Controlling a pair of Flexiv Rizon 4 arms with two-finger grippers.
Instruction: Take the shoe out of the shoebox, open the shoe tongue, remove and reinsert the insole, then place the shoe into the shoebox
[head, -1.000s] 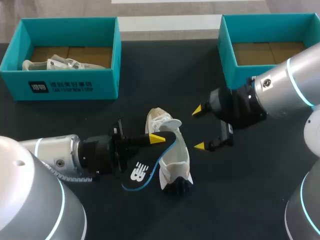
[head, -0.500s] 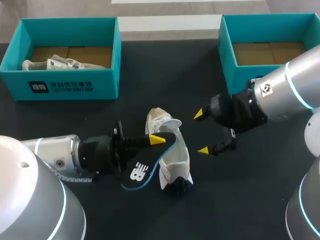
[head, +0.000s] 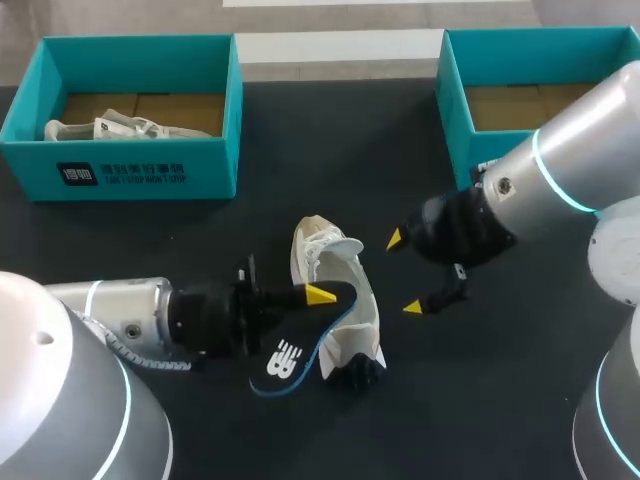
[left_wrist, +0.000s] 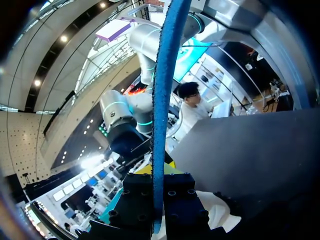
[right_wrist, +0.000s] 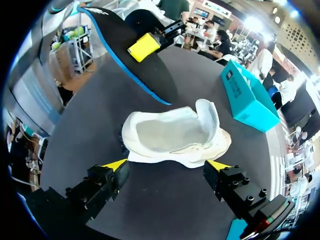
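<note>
A white shoe (head: 325, 250) lies on the black table, its opening facing my right gripper (head: 404, 272). That gripper stands open just right of the shoe and touches nothing. In the right wrist view the shoe (right_wrist: 172, 132) lies just ahead of the right gripper (right_wrist: 166, 167), between its spread fingers. My left gripper (head: 318, 295) is shut on a black insole with a blue edge (head: 290, 355), held over the shoe's left side. In the left wrist view the insole (left_wrist: 162, 100) shows edge-on, running up from the left gripper (left_wrist: 158, 190). The right wrist view also shows the insole (right_wrist: 135, 65) beyond the shoe.
A teal shoebox (head: 150, 170) at the back left holds another white shoe (head: 110, 128). A second teal shoebox (head: 455, 110) stands at the back right with only its cardboard floor showing. Bare black table (head: 480, 400) lies in front of the right arm.
My right gripper has shifted a little toward the table's front, staying open beside the shoe. The left gripper and insole have slid slightly forward and to the right.
</note>
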